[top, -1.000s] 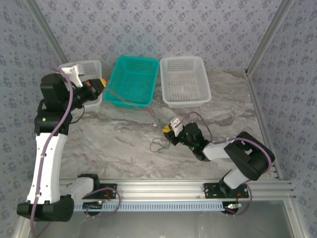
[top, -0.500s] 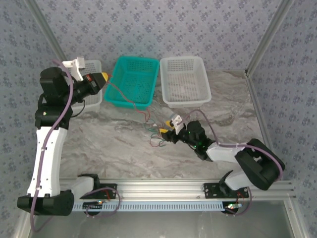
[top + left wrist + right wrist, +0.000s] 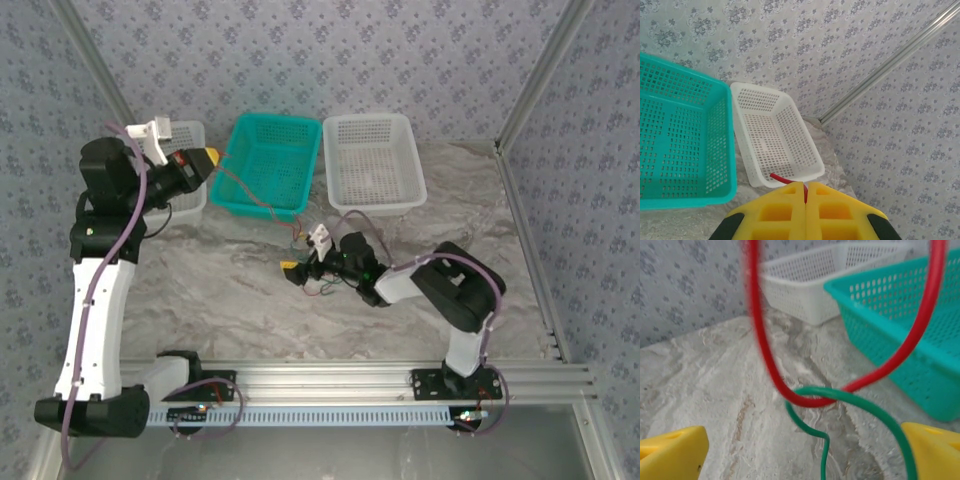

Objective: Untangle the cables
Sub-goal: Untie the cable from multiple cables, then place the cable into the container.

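One red cable (image 3: pixel 255 206) diagonal toward left gripper (image 3: pixel 212 157)

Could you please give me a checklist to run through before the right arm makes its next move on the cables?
1. The left fingers are shut on the red cable: ok.
2. The right fingers are open and hold nothing: ok.
3. The crossing of the red cable and the green cable lies between the right fingers: ok.
4. Red and green cables are separated: not ok, the red loop hooks the green one.
5. The red cable runs free of the teal basket front edge: cannot tell.
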Motion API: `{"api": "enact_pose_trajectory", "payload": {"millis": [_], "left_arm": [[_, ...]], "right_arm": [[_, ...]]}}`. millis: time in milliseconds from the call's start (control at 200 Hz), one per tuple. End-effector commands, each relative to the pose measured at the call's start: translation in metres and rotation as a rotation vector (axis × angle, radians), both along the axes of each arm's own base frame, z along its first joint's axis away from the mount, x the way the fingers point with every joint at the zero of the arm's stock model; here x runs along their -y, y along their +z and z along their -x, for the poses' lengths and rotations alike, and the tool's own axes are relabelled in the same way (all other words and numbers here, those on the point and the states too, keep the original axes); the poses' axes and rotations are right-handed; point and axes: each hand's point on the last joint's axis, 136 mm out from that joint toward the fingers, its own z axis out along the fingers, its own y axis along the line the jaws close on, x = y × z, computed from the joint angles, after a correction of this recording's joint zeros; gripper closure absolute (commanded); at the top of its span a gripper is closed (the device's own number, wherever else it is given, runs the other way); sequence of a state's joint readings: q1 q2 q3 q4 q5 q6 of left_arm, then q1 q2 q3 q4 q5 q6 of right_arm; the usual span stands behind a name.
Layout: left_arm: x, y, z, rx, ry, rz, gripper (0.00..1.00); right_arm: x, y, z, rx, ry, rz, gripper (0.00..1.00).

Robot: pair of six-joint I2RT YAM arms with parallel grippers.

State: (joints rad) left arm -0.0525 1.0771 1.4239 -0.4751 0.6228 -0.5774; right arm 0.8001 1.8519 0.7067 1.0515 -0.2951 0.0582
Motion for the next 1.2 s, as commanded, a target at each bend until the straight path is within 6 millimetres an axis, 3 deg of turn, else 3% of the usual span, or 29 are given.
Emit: {"api": "enact_pose_trajectory", "payload": {"millis": [0, 45, 110, 165, 255, 415, 685, 884, 974, 1079, 1194], "left_arm": [[-0.003, 0.031, 0.021, 0.082, 0.009, 0.0, 1.0], [-0.004, 0.033, 0.024, 0.089, 0.014, -0.002, 1.0], [-0.006, 0.034, 0.028, 0.095, 0.026, -0.009, 1.0], [-0.009, 0.035, 0.03, 0.1, 0.042, -0.023, 1.0], [-0.014, 0.036, 0.032, 0.105, 0.073, -0.051, 1.0], [-0.019, 0.04, 0.035, 0.114, 0.095, -0.097, 1.0], [-0.043, 0.065, 0.043, 0.187, 0.231, -0.201, 1.0], [-0.074, 0.125, 0.069, 0.344, 0.405, -0.316, 1.0], [-0.082, 0.14, 0.074, 0.387, 0.462, -0.323, 1.0], [-0.072, 0.139, 0.054, 0.407, 0.419, -0.262, 1.0], [-0.059, 0.12, 0.0, 0.348, 0.35, -0.221, 1.0]], "right_arm": [[-0.005, 0.018, -0.026, 0.064, -0.092, -0.07, 0.14], [-0.003, 0.015, -0.033, 0.044, -0.105, -0.089, 0.27], [-0.002, 0.01, -0.041, -0.003, -0.113, -0.101, 0.55], [-0.002, 0.007, -0.042, -0.021, -0.11, -0.095, 0.69], [0.0, 0.001, -0.036, -0.025, -0.091, -0.08, 0.83], [0.014, -0.01, -0.027, -0.063, -0.097, -0.052, 0.99], [0.056, -0.027, -0.023, -0.073, -0.188, 0.03, 1.0], [0.085, -0.025, -0.027, -0.083, -0.242, 0.024, 1.0], [0.093, -0.022, -0.029, -0.068, -0.266, 0.043, 1.0], [0.099, -0.011, -0.029, -0.054, -0.28, 0.036, 1.0], [0.1, 0.007, -0.026, -0.044, -0.276, 0.026, 1.0]]}}
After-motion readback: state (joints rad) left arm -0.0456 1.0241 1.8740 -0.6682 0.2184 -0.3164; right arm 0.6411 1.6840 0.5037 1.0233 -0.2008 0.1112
